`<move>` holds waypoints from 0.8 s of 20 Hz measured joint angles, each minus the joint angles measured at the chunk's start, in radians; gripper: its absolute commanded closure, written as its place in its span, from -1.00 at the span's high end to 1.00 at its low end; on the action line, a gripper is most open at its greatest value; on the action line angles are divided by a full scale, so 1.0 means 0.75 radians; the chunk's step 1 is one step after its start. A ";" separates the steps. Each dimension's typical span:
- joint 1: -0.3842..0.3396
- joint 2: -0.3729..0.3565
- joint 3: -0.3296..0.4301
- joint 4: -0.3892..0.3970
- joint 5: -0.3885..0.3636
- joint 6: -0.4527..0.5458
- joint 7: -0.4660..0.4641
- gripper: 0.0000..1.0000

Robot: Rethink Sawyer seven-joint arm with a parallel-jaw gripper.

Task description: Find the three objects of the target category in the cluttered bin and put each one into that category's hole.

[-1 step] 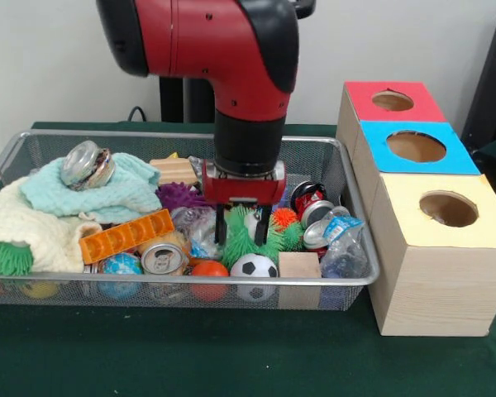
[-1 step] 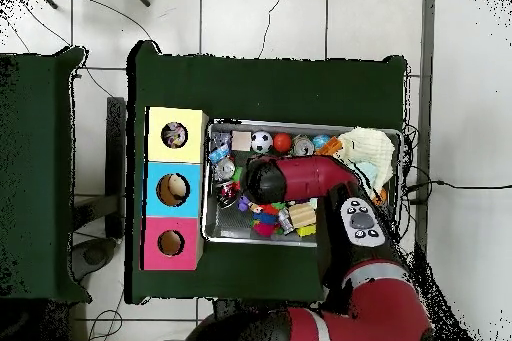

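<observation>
While our gripper (image 1: 244,225) hung low in the wire bin (image 1: 33,142), its two fingers stood spread around the top of a green spiky toy (image 1: 250,238) — nothing yet pinched, as far as we could tell. That toy lay mid-bin, just behind the soccer ball (image 1: 254,266) and beside an orange spiky ball (image 1: 284,217). We judged the grasp needed a straight descent, then a firm close on the soft spikes — and a clean lift before heading toward the three boxes, red (image 1: 397,100), blue (image 1: 416,146) and yellow (image 1: 448,208).

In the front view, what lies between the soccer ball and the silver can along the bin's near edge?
An orange ball lies between the soccer ball and silver can.
</observation>
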 measured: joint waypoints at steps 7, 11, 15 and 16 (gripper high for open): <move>-0.040 0.090 0.060 -0.074 -0.039 -0.024 0.000 1.00; -0.081 0.108 0.105 -0.077 -0.057 -0.020 0.000 1.00; -0.111 0.109 0.126 -0.073 -0.058 -0.018 0.000 -1.00; -0.113 0.109 0.126 -0.072 -0.058 -0.017 0.000 -1.00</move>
